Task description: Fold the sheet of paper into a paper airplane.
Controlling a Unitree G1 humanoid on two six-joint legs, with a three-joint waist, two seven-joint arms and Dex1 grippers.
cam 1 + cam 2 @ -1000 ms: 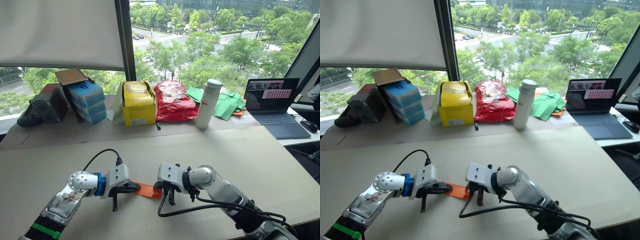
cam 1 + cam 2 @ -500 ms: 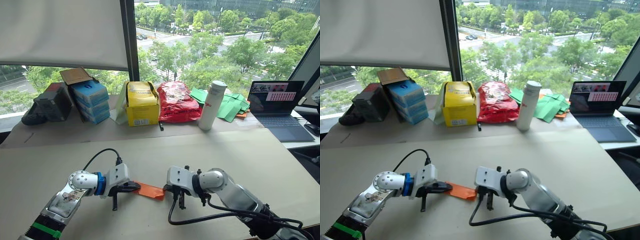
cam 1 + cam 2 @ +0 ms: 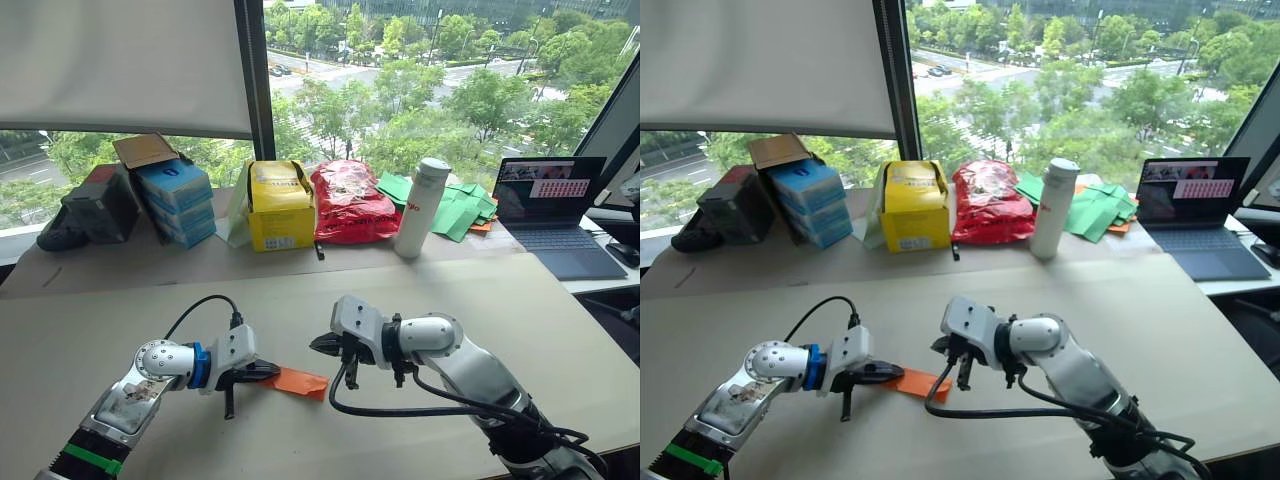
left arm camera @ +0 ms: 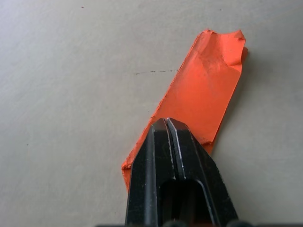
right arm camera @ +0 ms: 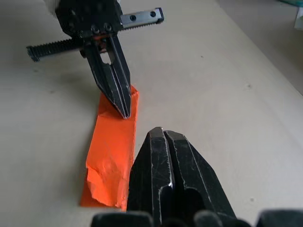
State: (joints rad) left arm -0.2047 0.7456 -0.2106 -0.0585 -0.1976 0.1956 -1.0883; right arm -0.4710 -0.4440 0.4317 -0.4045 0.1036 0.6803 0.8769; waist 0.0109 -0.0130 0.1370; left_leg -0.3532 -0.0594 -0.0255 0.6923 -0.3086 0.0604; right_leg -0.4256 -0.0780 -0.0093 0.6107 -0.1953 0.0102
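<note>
left pincer (image 4: 166, 124) pressed closed, seemingly onto the orange paper (image 4: 201, 101); right pincer (image 5: 163, 135) closed, empty.

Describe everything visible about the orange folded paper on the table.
The orange folded paper is a narrow bright strip of thin paper lying flat on the beige table. Its free end is crumpled and ragged, with a bent corner. The left hand, its fingers shut, presses its tips on the other end. The right hand, also shut, hangs above the crumpled end without touching it.
</note>
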